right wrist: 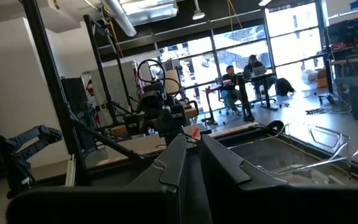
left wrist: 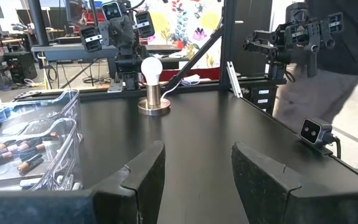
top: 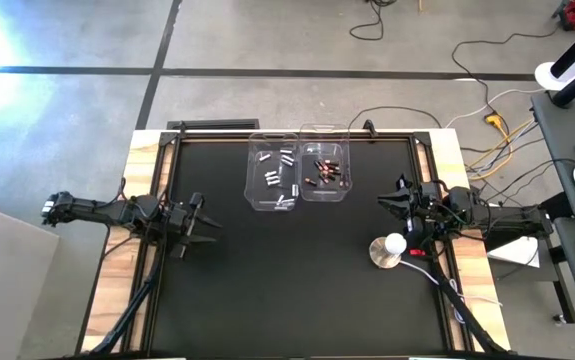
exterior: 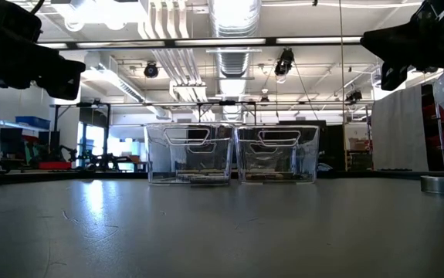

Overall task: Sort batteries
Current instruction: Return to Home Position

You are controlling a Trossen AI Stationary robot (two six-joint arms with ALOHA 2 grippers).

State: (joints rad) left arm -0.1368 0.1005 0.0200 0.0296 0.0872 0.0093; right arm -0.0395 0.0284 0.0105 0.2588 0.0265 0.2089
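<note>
Two clear plastic bins stand side by side at the table's far middle. The left bin holds silvery-white batteries. The right bin holds dark batteries with copper ends, which also show in the left wrist view. My left gripper hovers at the table's left side, pointing level toward the right, open with nothing between its fingers. My right gripper hovers at the table's right side, pointing left, shut on nothing.
A round metal disc with a white top stands on the table near my right gripper, with a small red piece beside it. A small camera sits at the table's near edge. A person stands beyond that edge.
</note>
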